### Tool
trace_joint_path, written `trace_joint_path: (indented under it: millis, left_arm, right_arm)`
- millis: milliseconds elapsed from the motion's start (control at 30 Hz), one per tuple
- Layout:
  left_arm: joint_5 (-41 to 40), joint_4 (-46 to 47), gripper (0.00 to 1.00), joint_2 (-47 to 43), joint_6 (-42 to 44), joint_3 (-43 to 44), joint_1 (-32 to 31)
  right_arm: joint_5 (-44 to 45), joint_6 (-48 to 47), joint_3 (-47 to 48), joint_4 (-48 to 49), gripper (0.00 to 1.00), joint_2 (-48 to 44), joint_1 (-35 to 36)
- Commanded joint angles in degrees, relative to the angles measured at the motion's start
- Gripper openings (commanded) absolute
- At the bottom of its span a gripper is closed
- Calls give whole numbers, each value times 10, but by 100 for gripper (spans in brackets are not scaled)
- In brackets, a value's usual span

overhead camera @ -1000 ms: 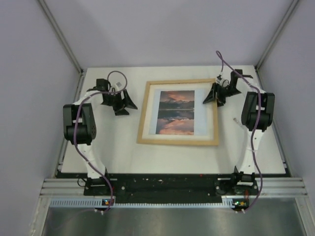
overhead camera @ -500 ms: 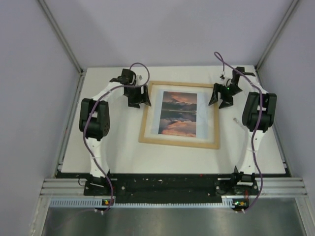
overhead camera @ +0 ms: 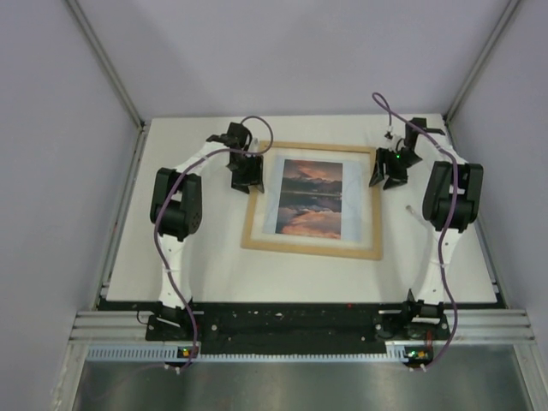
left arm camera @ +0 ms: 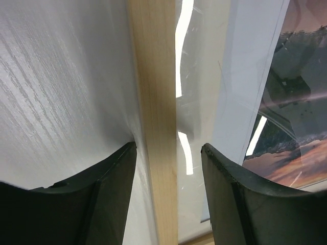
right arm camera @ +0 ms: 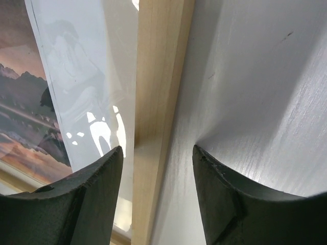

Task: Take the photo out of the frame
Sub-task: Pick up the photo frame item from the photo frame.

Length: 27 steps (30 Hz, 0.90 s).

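Observation:
The light-wood frame (overhead camera: 308, 249) lies flat mid-table, glass side up. Under the pane sits the photo (overhead camera: 310, 199), a pale sheet printed with an orange-brown mirrored landscape. My left gripper (overhead camera: 247, 181) hangs over the frame's left bar near its far corner. In the left wrist view this gripper (left arm camera: 168, 148) is open, straddling the wooden bar (left arm camera: 153, 76) with a gap on each side, the photo (left arm camera: 301, 102) to the right. My right gripper (overhead camera: 390, 178) is over the right bar. It (right arm camera: 157, 149) is open astride the bar (right arm camera: 161, 61), the photo (right arm camera: 30, 112) to its left.
The white table (overhead camera: 197, 257) is boxed in by grey walls on three sides, with metal posts at the back corners. A black and aluminium rail (overhead camera: 291, 330) carrying both arm bases runs along the near edge.
My left arm has swung right from the bare table to the frame's left bar. The right gripper has settled over the right bar. The frame has shifted slightly.

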Motion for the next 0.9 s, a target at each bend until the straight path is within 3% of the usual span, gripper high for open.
trace_joint_path:
  millis: [0, 133, 233, 333, 367, 433, 867]
  left_arm:
    - [-16, -21, 57, 19, 9, -2, -3]
    - [-21, -21, 50, 17, 12, -9, -5]
    - [-34, -21, 40, 20, 13, -18, -8]
    - [-44, -21, 28, 23, 16, -23, -11]
    - [-48, -22, 22, 23, 17, -21, -13]
    - [-48, -27, 1, 24, 21, -15, -16]
    - [-11, -100, 0, -108, 63, 76, -15]
  right_arm:
    - [57, 2, -43, 42, 58, -21, 31]
    - [117, 0, -78, 77, 49, -38, 67]
    - [144, -2, -95, 91, 30, -41, 80]
    - [156, 0, -106, 104, 2, -45, 80]
    - [159, 1, -112, 107, 0, -47, 81]
    - [158, 3, -118, 111, 0, -57, 81]
    - [133, 22, -42, 68, 0, -195, 107]
